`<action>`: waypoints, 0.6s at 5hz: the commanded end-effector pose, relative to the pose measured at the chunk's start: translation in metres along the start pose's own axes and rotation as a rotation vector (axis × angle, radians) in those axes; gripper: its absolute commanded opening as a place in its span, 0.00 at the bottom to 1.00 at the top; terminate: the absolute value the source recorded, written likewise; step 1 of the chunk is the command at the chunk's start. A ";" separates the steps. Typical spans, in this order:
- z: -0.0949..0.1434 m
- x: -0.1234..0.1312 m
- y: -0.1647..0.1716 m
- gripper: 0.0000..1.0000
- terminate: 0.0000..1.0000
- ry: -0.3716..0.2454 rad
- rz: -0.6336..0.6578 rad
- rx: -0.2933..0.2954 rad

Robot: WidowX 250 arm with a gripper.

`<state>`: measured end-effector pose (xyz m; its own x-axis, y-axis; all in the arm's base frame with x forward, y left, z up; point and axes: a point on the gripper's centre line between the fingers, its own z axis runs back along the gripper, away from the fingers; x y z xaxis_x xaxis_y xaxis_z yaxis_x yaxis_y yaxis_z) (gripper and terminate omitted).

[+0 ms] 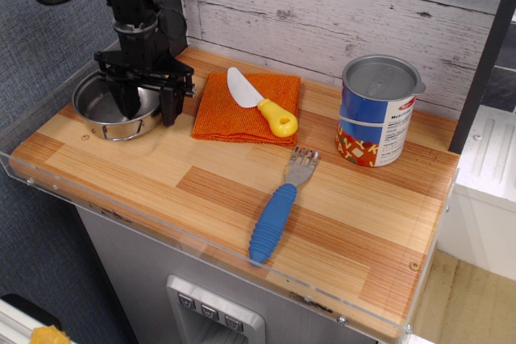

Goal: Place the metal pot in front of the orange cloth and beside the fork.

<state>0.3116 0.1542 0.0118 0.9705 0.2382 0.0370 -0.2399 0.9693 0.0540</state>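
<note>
Observation.image: pincer (pixel 147 105) spread wide (straddling the rim) over the metal pot (pixel 113 109).

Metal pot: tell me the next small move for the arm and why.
Probably close and grip the rim. The end effector is open and straddles the right wall of the metal pot, one finger inside, one outside. The pot sits left of the orange cloth, far from the fork, so it must be lifted first.
</note>
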 end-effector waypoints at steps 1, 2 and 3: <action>0.012 0.011 0.009 0.00 0.00 -0.055 0.044 0.003; 0.020 0.010 0.010 0.00 0.00 -0.048 0.051 0.006; 0.032 0.010 0.009 0.00 0.00 -0.028 0.100 0.052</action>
<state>0.3080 0.1618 0.0199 0.9371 0.3491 -0.0063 -0.3469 0.9331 0.0950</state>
